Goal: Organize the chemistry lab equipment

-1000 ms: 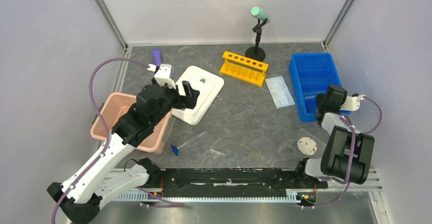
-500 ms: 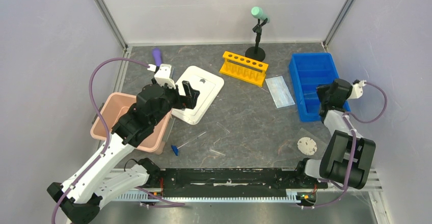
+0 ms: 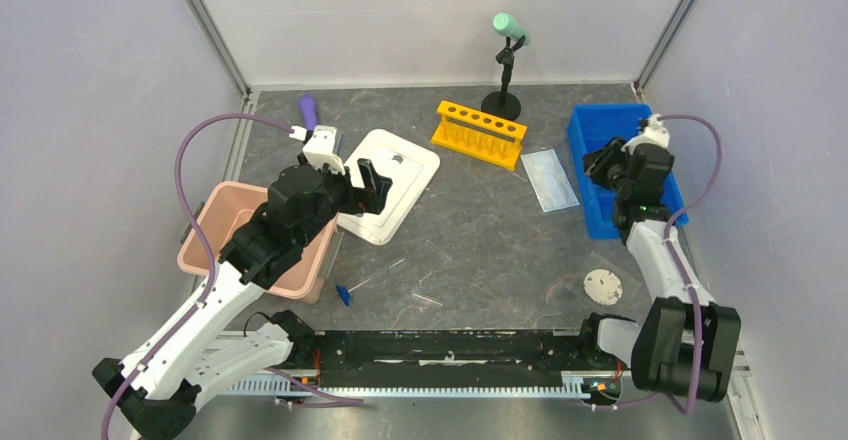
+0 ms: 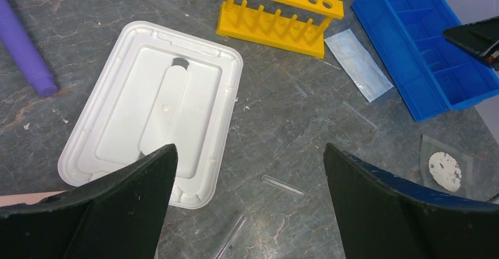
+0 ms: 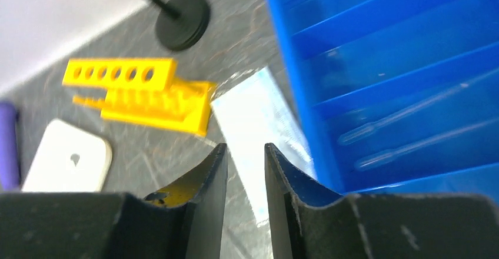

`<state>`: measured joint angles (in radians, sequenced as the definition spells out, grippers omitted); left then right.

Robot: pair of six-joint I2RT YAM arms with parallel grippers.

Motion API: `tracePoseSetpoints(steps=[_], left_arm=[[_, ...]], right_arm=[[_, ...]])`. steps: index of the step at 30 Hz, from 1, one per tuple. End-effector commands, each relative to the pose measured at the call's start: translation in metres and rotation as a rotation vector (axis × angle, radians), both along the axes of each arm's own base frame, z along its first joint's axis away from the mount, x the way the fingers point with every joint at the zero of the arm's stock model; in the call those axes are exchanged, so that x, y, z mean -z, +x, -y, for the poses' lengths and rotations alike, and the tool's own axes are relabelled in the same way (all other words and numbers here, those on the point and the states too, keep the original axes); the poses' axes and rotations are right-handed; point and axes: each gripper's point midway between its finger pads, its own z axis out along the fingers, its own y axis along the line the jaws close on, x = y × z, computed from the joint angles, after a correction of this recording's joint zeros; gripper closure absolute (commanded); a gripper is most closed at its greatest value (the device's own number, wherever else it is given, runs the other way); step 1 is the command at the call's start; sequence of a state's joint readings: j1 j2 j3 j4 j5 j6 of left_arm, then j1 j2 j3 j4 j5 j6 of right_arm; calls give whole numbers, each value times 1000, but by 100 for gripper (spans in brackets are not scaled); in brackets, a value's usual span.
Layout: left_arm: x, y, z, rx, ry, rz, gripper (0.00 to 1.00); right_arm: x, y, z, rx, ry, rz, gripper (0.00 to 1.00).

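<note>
From above, the left gripper hangs over the near edge of the white tray, its jaws wide and holding nothing; the pink tub lies behind it under the arm, and the blue-capped tube rests on the table nearer the bases; the right gripper sits over the left wall of the blue bin, with the face mask just to its left and the round dish well behind it, toward its base

Left wrist view: both fingers are spread far apart with bare table between; the tray lies under the left one; a thin clear tube lies just ahead of the gap; the yellow rack stands farther ahead, and the purple cylinder lies far left

Right wrist view: the jaws are close, a narrow gap left, nothing in it; the mask shows through that gap, beside the bin wall; two clear pipettes lie in the bin's nearest compartment to the right; the black stand is far ahead
</note>
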<state>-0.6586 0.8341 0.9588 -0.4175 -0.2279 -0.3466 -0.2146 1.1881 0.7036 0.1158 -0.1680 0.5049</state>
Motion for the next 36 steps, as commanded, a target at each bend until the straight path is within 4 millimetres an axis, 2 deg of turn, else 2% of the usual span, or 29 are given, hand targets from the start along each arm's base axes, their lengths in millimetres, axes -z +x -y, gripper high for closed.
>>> tracePoseSetpoints(steps=[1,7,10,13,17,20,25,36], left_arm=[[-4,2,2,8,5,24,0],[-4,1,6,26,-9,15,0],[-3,-3,15,64,-33,-23,0],[-3,-11,27,124,-48,-82,0],[6,-17,29,165,-4,-133,0],[19,-15,21,140,51,-141,0],[34,-17,18,137,66,-151,0],[37,-14,13,114,98,-143,0]], right_arm=[[7,-18,-41,-178,-145,-9,64],[33,-32,-92,-375,-239,-68,54],[50,-38,-101,-445,-347,-165,44],[61,-39,-105,-485,-460,-249,41],[77,-38,-122,-604,-532,-329,45],[93,-37,-125,-635,-602,-413,47],[105,-32,-137,-700,-645,-452,51],[134,-40,-134,-727,-655,-545,56]])
